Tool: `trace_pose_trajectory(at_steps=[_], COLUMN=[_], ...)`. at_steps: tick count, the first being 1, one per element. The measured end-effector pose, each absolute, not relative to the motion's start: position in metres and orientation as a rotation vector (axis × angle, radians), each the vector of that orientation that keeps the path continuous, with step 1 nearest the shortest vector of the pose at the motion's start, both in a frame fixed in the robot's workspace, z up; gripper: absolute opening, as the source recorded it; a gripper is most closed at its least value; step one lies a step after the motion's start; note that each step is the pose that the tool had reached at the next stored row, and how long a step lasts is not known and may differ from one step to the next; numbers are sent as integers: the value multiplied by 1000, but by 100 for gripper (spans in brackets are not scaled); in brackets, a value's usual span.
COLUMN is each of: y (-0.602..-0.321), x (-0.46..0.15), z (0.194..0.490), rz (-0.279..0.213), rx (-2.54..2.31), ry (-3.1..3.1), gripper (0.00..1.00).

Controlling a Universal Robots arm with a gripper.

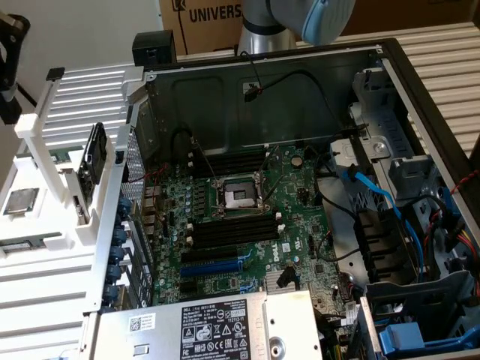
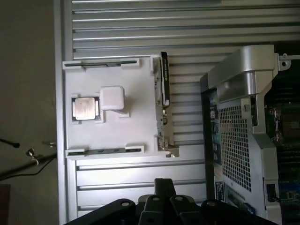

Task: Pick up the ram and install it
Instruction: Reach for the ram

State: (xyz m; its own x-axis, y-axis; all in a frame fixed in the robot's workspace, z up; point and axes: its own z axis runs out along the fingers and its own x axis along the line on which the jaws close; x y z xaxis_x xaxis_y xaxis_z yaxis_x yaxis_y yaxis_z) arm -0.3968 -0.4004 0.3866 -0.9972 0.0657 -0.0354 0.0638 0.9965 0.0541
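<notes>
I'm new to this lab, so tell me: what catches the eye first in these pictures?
The open computer case with its green motherboard dominates the exterior view. On that view's left stands a white tray holding a silver processor chip. The gripper, shut and empty, hangs over the slatted table beside that tray.

Computer case (image 1: 300, 90): lies open, motherboard (image 1: 300, 225) exposed.
Processor socket (image 1: 238, 196): sits between black slots (image 1: 232, 229).
White holder (image 2: 136, 126): beside the case, carrying a loose processor chip (image 2: 85, 108).
Cardboard box (image 1: 202, 15): behind the case.
</notes>
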Motion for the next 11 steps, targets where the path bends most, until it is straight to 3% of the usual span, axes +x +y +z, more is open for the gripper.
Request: trace_pose_trajectory(at_steps=[11], y=[-396], x=[-461], z=[385], rz=[84], rx=[101], ry=[3102], gripper=[11])
